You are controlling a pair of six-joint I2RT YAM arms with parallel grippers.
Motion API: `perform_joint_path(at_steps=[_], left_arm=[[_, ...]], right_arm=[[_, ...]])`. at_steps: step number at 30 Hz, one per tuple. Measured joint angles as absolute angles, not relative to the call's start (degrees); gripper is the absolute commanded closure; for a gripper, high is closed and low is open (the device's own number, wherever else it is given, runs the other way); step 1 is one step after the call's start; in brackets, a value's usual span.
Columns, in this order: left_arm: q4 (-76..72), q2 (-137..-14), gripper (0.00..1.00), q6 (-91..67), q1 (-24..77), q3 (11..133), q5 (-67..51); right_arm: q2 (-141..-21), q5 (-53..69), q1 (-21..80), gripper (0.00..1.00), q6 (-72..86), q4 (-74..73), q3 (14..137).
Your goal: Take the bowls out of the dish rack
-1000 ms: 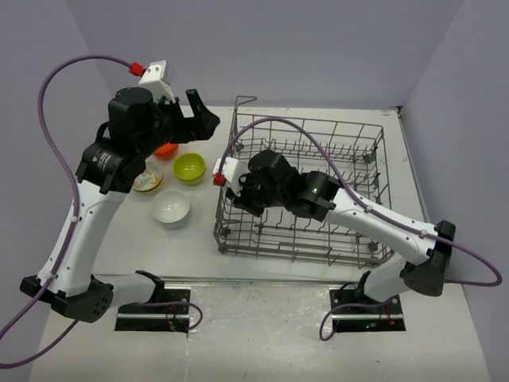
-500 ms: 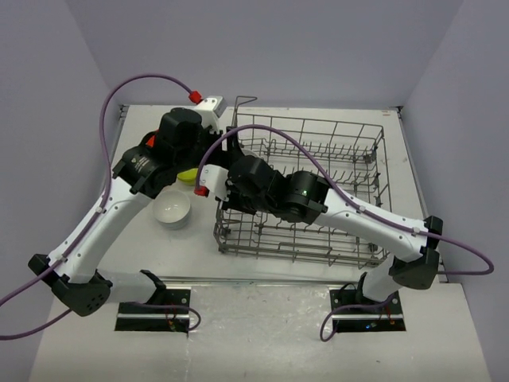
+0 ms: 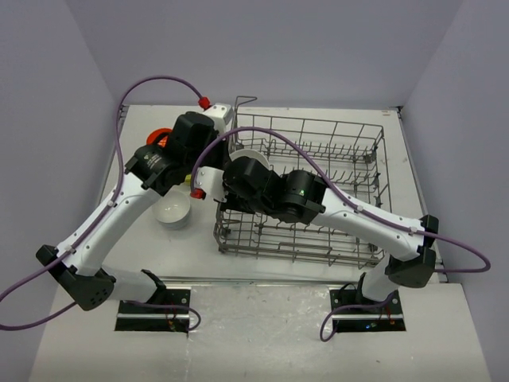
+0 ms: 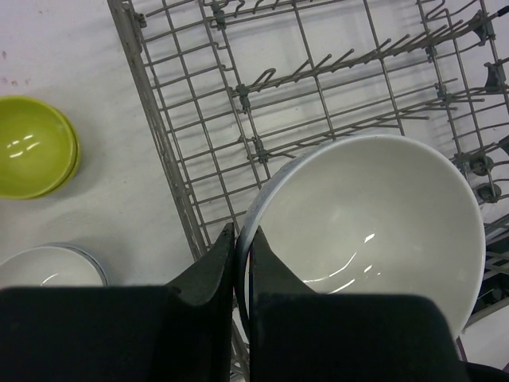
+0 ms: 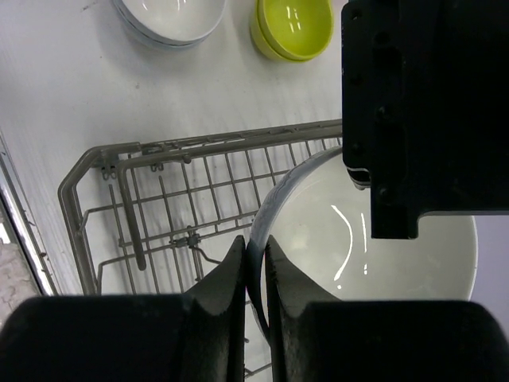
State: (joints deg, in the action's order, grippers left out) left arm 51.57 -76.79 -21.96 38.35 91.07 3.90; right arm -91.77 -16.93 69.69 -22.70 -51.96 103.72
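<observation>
Left gripper (image 4: 242, 239): jaws pinched across the rim of a glossy white bowl (image 4: 374, 215). Right gripper (image 5: 254, 248): clamped on the same rim at another point, so both hold one tilted bowl at the left end of the dish rack (image 3: 334, 151); whether it touches the wires cannot be told. The bowl is judged stiff, light, slippery with glaze and breakable, and the thin rim is the natural hold, one finger inside and one outside. Beside the rack, on the pale surface (image 3: 262, 274), stand lime-green bowls (image 4: 32, 147), an unloaded white bowl (image 3: 172, 209) and an orange-red bowl (image 3: 161, 137). Plain lilac walls (image 3: 318, 48) enclose the surface.
</observation>
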Motion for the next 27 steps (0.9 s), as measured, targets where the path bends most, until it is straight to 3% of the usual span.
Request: perform_joint_path(at_steps=[1, 2, 3, 5, 6, 8, 13, 17, 22, 27], left_arm=[[51.5, -76.7, 1.0, -22.0, 38.3, 91.1, 4.3], [51.5, -76.5, 1.0, -22.0, 38.3, 91.1, 4.8], [51.5, -76.1, 1.0, -22.1, 38.3, 91.1, 5.6], [52.0, -75.3, 1.0, -23.6, 38.3, 91.0, 9.0], [51.8, -74.6, 1.0, -24.5, 38.3, 91.1, 10.9], [51.9, -73.0, 1.0, -26.3, 38.3, 91.1, 15.0], [52.7, -68.8, 1.0, -30.1, 37.2, 91.0, 24.6], [49.1, -64.5, 1.0, -32.4, 21.7, 86.1, 26.6], [43.7, -58.1, 1.0, -33.6, -0.2, 69.9, 21.7], [43.3, -55.1, 1.0, -34.2, -3.6, 57.9, 16.3]], right_arm=[[-91.7, -17.1, 69.7, 1.0, -23.0, -51.5, 103.5], [-91.6, -17.3, 69.7, 0.88, -23.3, -50.8, 103.0], [-91.2, -17.5, 69.7, 0.47, -23.7, -49.5, 102.0], [-90.6, -19.5, 69.8, 0.36, -23.7, -47.2, 100.5], [-90.3, -20.4, 69.9, 0.22, -23.6, -46.2, 99.9], [-89.7, -22.2, 69.9, 0.13, -23.6, -43.9, 98.9], [-86.1, -24.7, 70.2, 0.01, -23.4, -35.7, 96.5], [-78.0, -30.0, 70.1, 0.01, -20.2, -33.7, 90.6], [-69.8, -38.8, 69.6, 0.01, -13.0, -32.1, 84.5], [-61.8, -42.3, 69.3, 0.01, -4.9, -32.0, 77.8]])
